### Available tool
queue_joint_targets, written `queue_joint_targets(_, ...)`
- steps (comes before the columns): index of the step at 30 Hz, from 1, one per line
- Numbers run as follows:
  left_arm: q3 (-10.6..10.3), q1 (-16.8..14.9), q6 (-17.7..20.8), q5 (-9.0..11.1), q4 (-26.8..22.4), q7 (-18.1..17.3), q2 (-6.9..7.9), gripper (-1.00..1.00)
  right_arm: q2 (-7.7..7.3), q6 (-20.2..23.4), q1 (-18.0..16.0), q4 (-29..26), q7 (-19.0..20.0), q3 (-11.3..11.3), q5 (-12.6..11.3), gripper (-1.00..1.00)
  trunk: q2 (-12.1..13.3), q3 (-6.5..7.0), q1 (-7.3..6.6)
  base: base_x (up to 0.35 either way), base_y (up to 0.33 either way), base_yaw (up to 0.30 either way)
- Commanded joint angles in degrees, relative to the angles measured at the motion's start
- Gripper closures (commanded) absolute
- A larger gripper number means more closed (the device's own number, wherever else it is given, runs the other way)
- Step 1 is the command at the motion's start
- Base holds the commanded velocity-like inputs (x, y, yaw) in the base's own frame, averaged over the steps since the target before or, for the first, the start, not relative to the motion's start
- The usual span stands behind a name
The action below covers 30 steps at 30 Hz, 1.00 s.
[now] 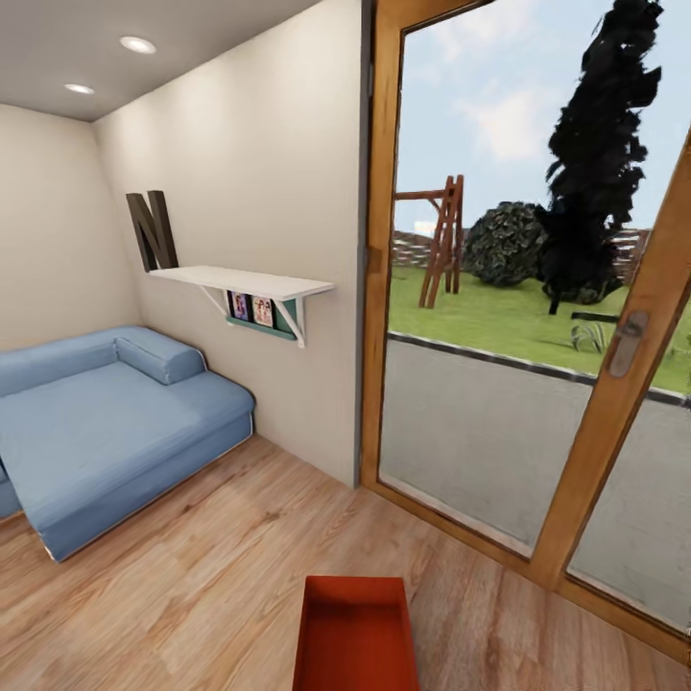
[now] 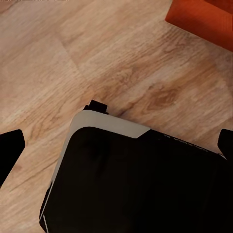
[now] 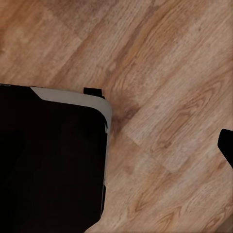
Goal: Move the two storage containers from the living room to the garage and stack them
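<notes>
One red-orange storage container (image 1: 356, 634) stands open-topped on the light wood floor (image 1: 221, 576) of the living room, low in the head view. A corner of a storage container (image 2: 204, 17) shows in the left wrist view. My left gripper (image 2: 116, 145) hangs open above the floor and my own dark base (image 2: 136, 184), its fingertips (image 2: 10, 149) far apart and holding nothing. My right gripper (image 3: 116, 148) also hangs over the floor; one fingertip (image 3: 226, 144) stands far out to the side, the other is lost against the dark base (image 3: 48, 160).
A blue sofa (image 1: 106, 422) fills the left. A white wall shelf (image 1: 245, 281) with a letter N (image 1: 152, 230) hangs above it. Wood-framed glass doors (image 1: 614, 403) to a garden stand at the right, close to the container.
</notes>
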Motion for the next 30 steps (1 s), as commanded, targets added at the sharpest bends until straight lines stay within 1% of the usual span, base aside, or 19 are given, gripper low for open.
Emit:
queue_joint_targets(1, -0.5, 0.0, -0.2, 0.4, 0.0, 0.2, -0.01, -1.00, 0.06, -0.3, -0.1, 0.2, -0.1, 0.4, -0.6, -1.00, -0.1, -0.12, 0.03, 0.000, 0.002, -0.158)
queue_joint_targets(7, -0.5, 0.0, -0.2, 0.4, 0.0, 0.2, -0.01, -1.00, 0.08, -0.3, -0.1, 0.2, -0.1, 0.4, -0.5, -1.00, -0.1, -0.12, 0.03, 0.000, 0.001, -0.149)
queue_joint_targets(30, -0.5, 0.0, -0.2, 0.4, 0.0, 0.2, -0.01, -1.00, 0.09, 0.2, -0.1, 0.2, 0.0, 0.7, -0.4, -1.00, -0.1, -0.12, 0.03, 0.000, 0.000, -0.002)
